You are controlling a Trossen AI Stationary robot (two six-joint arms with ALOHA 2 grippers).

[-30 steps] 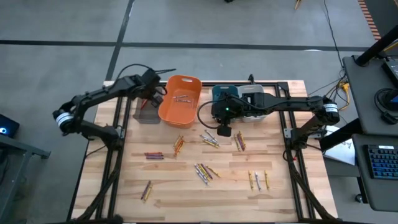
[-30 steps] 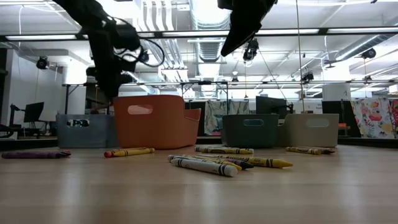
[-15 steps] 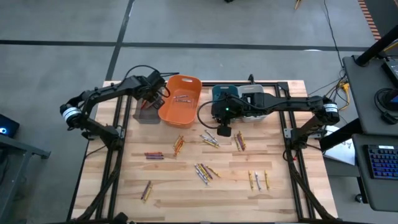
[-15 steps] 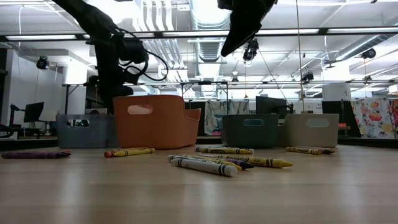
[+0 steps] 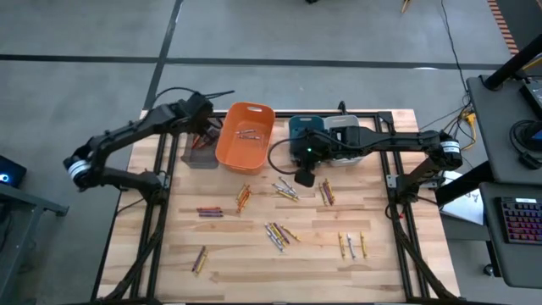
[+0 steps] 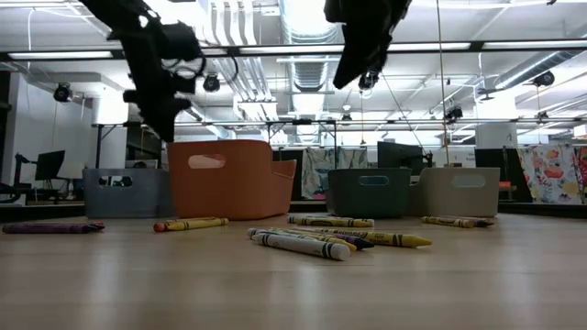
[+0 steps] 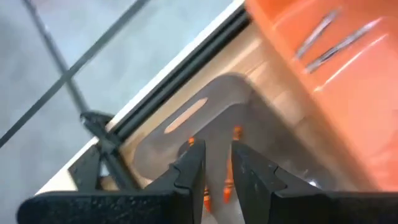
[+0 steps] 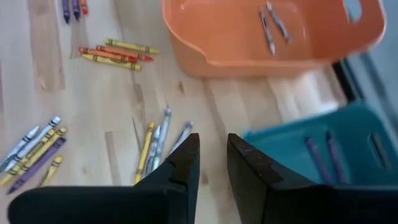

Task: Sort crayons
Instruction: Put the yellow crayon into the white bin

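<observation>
1. Left gripper (image 7: 216, 171) hangs over the grey bin (image 5: 200, 152) at the back-left of the worktop (image 5: 229, 254); fingers nearly together with a thin gap, nothing visible between them, so it reads as released. Orange crayons (image 7: 231, 163) lie on the bin floor under it
2. Right gripper (image 8: 211, 163) is up above the worktop in front of the teal bin (image 8: 311, 155), fingers slightly apart, carrying nothing
3. Orange bin (image 5: 245, 134) has a couple of greyish crayons (image 8: 272, 25); teal bin has purple ones (image 8: 323, 155)
4. Most crayons are loose on the worktop in small clusters: the mixed cluster (image 5: 286, 191) just below the right gripper, more toward the front and the left
5. Risks, my read:
   - clusters lie touching, so a narrow pinch could take two colours at once or flick a neighbour away
   - crayons roll; a glancing finger could send one off the worktop edge
   - bins stand side by side, so a drop near a rim could land in the wrong one
</observation>
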